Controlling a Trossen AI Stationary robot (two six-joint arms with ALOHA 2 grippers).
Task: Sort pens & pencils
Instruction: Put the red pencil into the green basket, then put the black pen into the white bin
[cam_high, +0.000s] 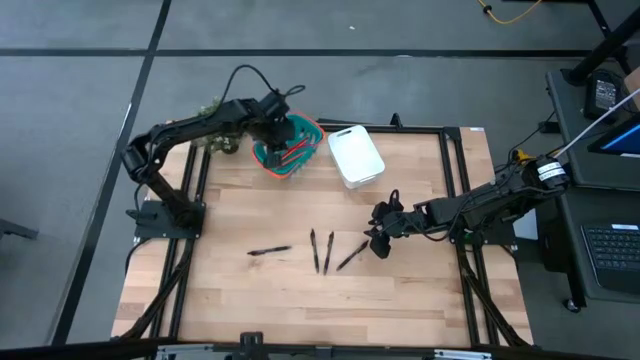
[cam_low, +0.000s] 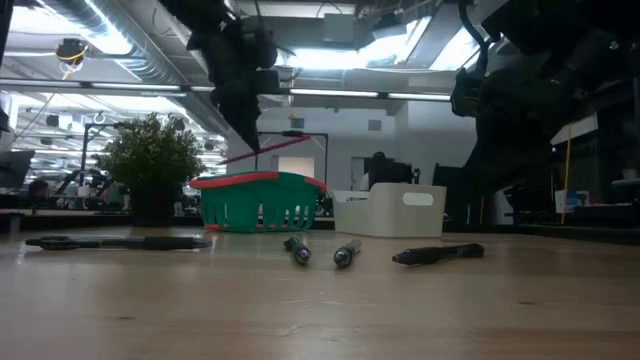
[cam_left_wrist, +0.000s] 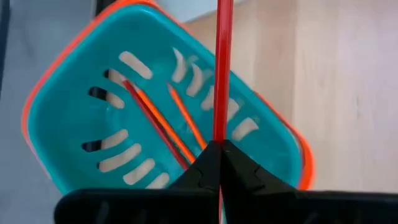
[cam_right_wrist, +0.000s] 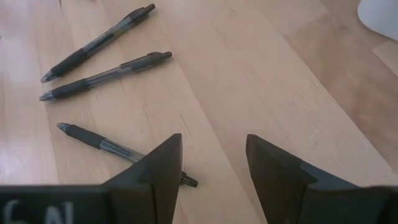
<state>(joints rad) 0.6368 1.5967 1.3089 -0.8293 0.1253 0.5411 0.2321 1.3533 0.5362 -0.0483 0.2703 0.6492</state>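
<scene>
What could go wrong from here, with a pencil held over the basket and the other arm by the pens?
The left tool holds the pencil near its middle above the basket; released like this, it might tip over the rim.

The right tool, open, hangs just above the nearest pen; coming down off-centre, a finger could roll it toward the other pens.

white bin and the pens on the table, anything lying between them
Nothing: the high view shows only bare wood between the white bin and the pens; the open right gripper hovers off to the side.

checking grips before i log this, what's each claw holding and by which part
Left claw pinches a red pencil near its middle, over the teal basket. Right claw holds nothing.
</scene>
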